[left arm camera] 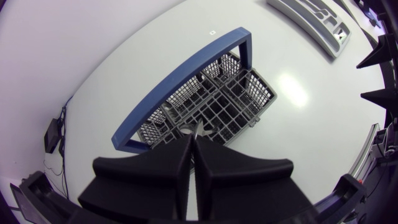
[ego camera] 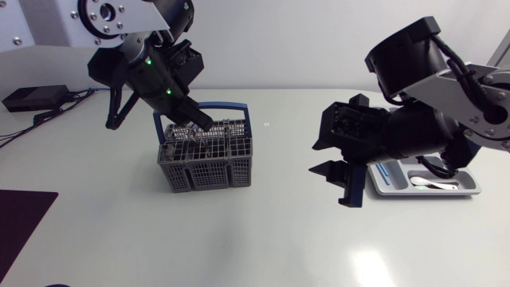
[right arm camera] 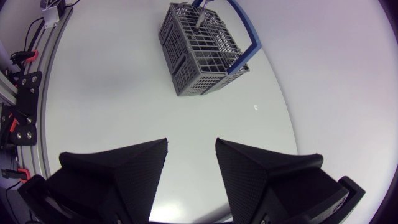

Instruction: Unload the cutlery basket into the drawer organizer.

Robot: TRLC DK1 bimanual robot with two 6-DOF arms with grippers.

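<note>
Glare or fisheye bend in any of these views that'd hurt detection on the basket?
Head view: one glare patch on the table, well clear of the cutlery basket. Left wrist view: hotspot on the table beside the basket; fisheye bows the blue handle; left claw, shut on a cutlery piece, hides part of the basket. Right wrist view: hotspot on the table between the gripper fingers, table edge curves strongly.

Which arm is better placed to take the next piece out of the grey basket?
Left. The left gripper sits at the cutlery basket, closed on a silver utensil. The right gripper hangs open over bare table, apart from the basket.
</note>
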